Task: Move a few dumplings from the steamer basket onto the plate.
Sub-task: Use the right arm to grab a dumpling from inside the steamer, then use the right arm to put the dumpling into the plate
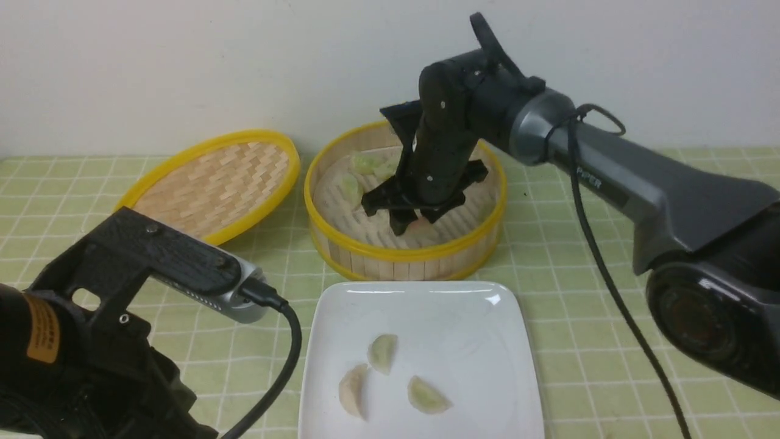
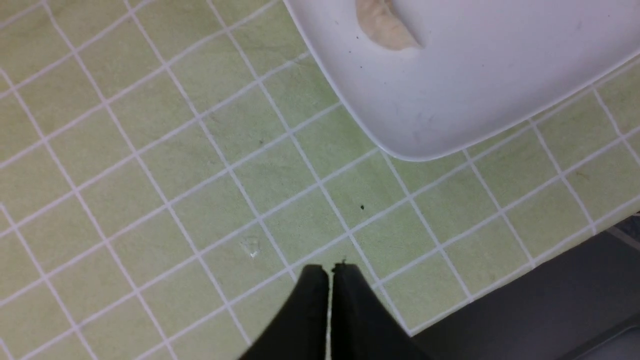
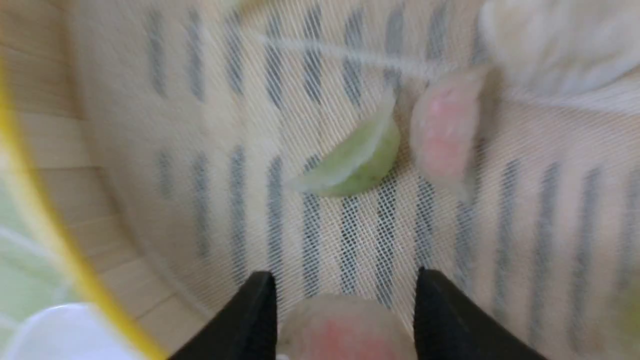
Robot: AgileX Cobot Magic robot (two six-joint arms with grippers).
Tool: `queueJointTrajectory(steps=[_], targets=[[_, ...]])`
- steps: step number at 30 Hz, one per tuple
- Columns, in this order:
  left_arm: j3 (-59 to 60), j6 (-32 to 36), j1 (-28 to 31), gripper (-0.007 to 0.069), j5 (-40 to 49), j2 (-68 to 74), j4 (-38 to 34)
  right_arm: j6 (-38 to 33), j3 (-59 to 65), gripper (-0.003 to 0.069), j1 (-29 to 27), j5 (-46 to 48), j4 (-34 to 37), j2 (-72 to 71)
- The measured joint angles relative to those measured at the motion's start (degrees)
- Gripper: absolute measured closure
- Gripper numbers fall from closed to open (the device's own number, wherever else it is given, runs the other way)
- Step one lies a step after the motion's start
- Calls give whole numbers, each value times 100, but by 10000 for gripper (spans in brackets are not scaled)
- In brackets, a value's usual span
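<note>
Nearest, the black left gripper [image 2: 328, 272] sits pinched shut over green checked cloth [image 2: 150, 175], left of the glossy white square plate [image 1: 463, 329] carrying three crescent dumplings [image 1: 382, 352]. Farther off, the right gripper [image 3: 345, 280] stands half apart inside the bamboo steamer basket [image 1: 405, 262], straddling a translucent pink dumpling [image 3: 345, 330] on gauzy mesh [image 3: 350, 225]. It pinches the dumpling.

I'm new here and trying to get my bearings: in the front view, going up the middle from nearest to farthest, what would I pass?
Plate carrying three dumplings → steamer basket, with the right claw inside it → wall.
</note>
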Motion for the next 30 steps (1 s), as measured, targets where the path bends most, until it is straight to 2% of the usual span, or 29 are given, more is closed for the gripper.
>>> queueJointTrajectory(steps=[5, 11, 16, 22, 26, 27, 30], targets=[[0, 0, 0, 631, 0, -7, 0, -71, 425, 332, 0, 7, 25, -1151], [0, 0, 0, 631, 0, -21, 0, -78, 2365, 332, 84, 13, 659, -2363], [0, 0, 0, 631, -96, -21, 0, -78, 3623, 332, 326, 24, 708, -2336], [0, 0, 0, 631, -156, -21, 0, 90, 3835, 326, 332, -48, 772, -1941], [0, 0, 0, 631, -156, -21, 0, 72, 3835, 252, 332, -133, 818, -1877], [0, 0, 0, 631, -156, -21, 0, 72, 3810, 197, 332, -161, 818, -1878], [0, 0, 0, 631, -156, -21, 0, 72, 3503, 93, 300, -131, 812, -1878]])
